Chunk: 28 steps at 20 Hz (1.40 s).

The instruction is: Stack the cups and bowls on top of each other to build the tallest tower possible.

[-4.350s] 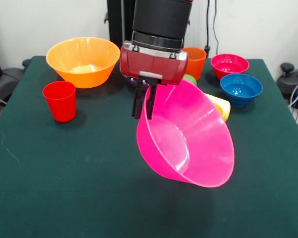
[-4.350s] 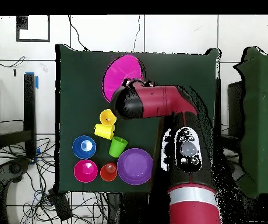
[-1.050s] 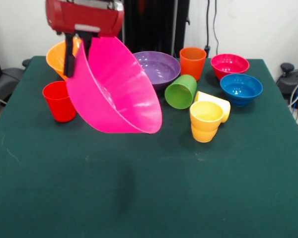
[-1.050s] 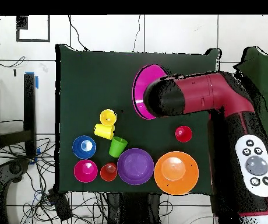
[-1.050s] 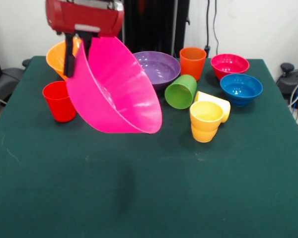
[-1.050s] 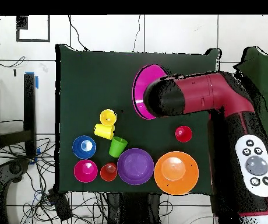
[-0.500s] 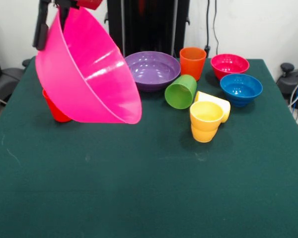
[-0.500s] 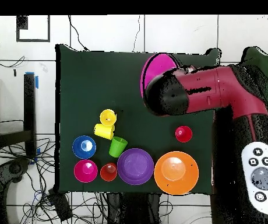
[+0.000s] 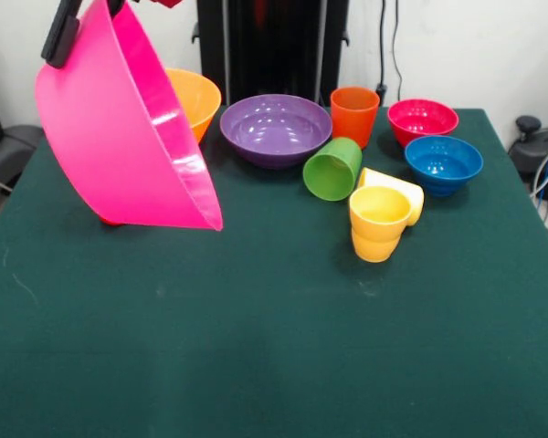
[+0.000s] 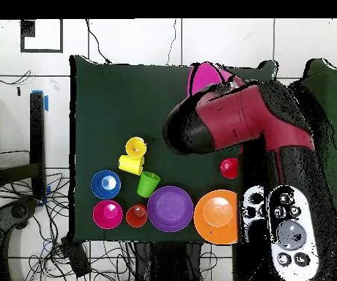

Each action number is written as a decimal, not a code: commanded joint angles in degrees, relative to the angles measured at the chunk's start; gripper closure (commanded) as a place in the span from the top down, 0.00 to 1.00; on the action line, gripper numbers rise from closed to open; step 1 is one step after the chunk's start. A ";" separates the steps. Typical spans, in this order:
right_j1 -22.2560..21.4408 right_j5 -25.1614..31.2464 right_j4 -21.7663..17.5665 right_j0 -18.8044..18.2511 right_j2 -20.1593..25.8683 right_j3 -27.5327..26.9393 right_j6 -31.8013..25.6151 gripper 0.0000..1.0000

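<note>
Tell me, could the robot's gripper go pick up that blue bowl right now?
Probably not yet. The gripper is holding the big hot pink bowl up at the table's other side. The blue bowl itself sits uncovered, open from above.

Dark green tabletop (image 9: 283, 347) bearing a hot pink bowl (image 9: 119, 137), orange bowl (image 9: 194, 96), purple bowl (image 9: 276, 128), blue bowl (image 9: 443, 162), green cup (image 9: 331, 169) and two yellow cups (image 9: 379, 219).
</note>
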 commanded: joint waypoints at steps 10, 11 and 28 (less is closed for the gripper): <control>2.28 -7.09 -8.04 10.78 -13.74 3.52 16.85 0.00; 2.43 -7.32 -7.99 11.22 -14.35 3.44 17.34 0.00; 6.64 -10.26 -7.56 17.32 -24.19 1.92 31.01 0.00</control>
